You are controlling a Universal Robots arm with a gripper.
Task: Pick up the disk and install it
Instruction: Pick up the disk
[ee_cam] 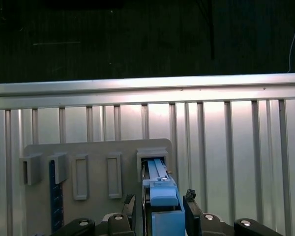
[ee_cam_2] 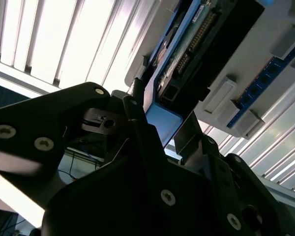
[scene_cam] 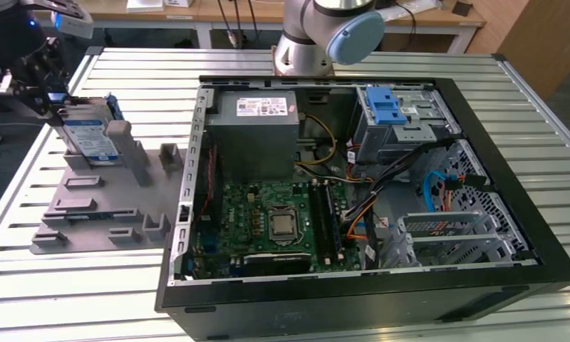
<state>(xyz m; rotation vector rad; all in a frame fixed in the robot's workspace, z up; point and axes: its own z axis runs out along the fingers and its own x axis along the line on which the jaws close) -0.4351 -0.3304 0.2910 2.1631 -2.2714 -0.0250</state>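
The disk, silver with a blue-and-white label and blue side rails, stands on edge in a slot of the grey holder plate at the exterior view's left. My gripper is at the disk's upper end. In the first wrist view the disk's blue rail lies between the two black fingers of the gripper, with narrow gaps on each side, so the gripper is open around it. In the second wrist view the disk runs away from the gripper.
An open computer case lies in the middle of the slatted metal table, with a silver drive cage with a blue latch at its far corner. The arm's base stands behind the case. The holder plate carries several raised grey blocks.
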